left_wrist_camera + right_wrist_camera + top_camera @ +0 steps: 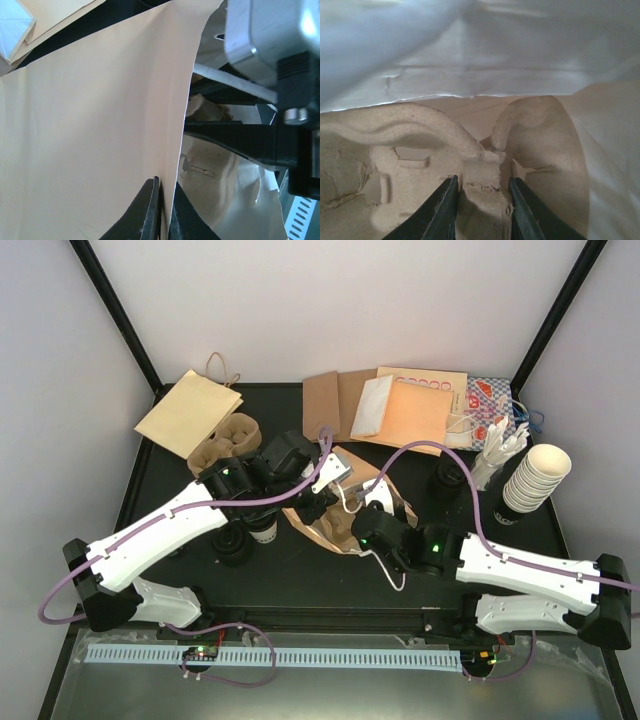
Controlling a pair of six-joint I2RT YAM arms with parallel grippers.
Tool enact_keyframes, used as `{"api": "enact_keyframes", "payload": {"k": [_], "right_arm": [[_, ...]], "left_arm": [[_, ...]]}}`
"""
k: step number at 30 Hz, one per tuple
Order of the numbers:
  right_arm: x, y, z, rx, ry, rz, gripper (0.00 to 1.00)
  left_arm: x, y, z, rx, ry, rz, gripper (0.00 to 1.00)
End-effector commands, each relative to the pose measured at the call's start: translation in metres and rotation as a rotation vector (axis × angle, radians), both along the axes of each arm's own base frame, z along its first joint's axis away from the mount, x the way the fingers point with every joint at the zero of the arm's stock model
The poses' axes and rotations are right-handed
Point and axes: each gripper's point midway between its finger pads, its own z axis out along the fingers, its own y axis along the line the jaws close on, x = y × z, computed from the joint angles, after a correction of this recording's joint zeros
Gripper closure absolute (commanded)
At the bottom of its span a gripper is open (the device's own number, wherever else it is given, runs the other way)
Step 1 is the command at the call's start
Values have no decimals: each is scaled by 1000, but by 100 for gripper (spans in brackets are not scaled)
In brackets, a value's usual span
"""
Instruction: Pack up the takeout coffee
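A brown paper bag (322, 527) lies open at mid-table. My left gripper (166, 200) is shut on the edge of the bag's wall (100, 125), pinching the sheet between its fingers. My right gripper (482, 200) is inside the bag, shut on the centre post of a pulp cup carrier (420, 130). The bag's pale lining (495, 50) arches over the carrier. One takeout coffee cup with a black lid and a stack of black lids (262, 530) (234, 546) stand on the table beneath my left arm, partly hidden by it.
A second pulp carrier (225, 440) and a flat brown bag (190, 410) lie at the back left. More flat bags and napkins (400, 405) line the back. Stacked lidless cups (535, 475), white utensils (495, 455) and black lids (450, 480) stand at the right.
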Motion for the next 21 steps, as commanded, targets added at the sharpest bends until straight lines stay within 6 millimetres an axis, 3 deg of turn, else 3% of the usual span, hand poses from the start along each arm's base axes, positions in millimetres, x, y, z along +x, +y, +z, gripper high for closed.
{"api": "enact_keyframes", "payload": {"k": [1, 21], "right_arm": [[3, -1, -8, -17, -10, -25, 71], [-1, -6, -2, 20, -46, 21, 71]], "left_arm": [[-9, -15, 38, -138, -9, -49, 96], [-29, -33, 48, -272, 96, -130, 95]]}}
